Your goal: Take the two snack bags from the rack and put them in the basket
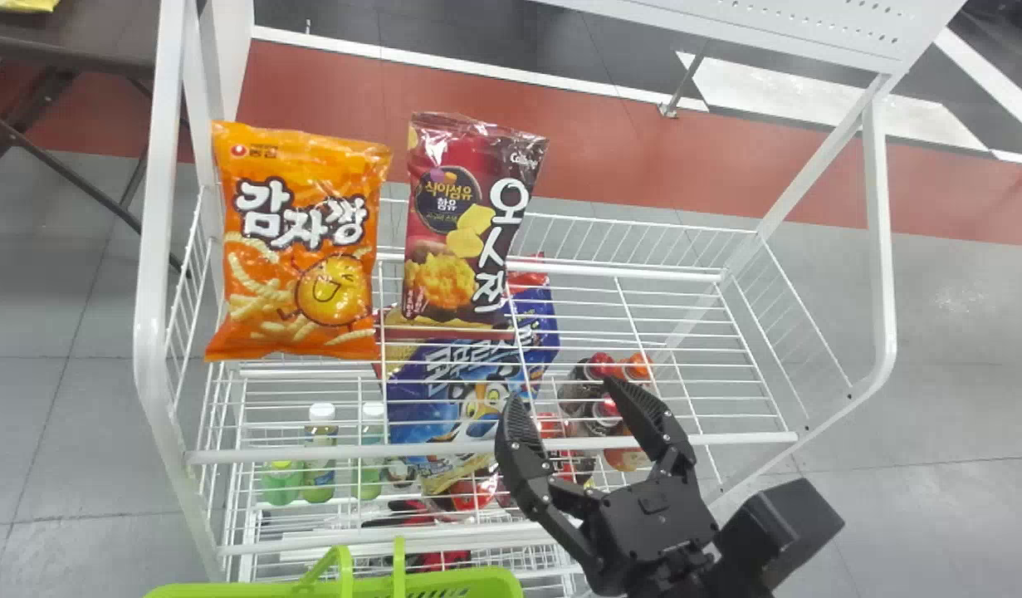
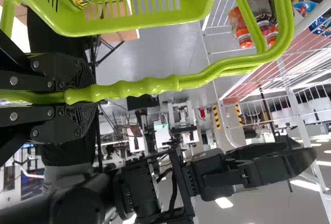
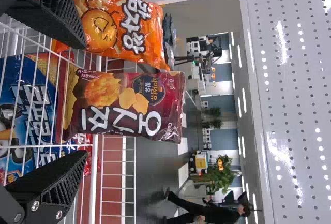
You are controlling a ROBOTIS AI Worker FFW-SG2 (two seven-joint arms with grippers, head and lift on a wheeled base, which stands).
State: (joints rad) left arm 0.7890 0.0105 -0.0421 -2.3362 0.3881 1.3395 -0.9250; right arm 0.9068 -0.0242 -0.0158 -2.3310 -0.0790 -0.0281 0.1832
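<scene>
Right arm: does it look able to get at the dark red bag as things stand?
Probably yes. The right gripper is open towards the dark red bag, with nothing visible between them. The orange bag stands close beside it, so it might get brushed.

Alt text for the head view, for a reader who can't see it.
An orange snack bag and a dark red snack bag stand side by side on a white wire rack. The right pincer is open, lower and farther right in the picture; a green basket shows at the bottom edge.
</scene>
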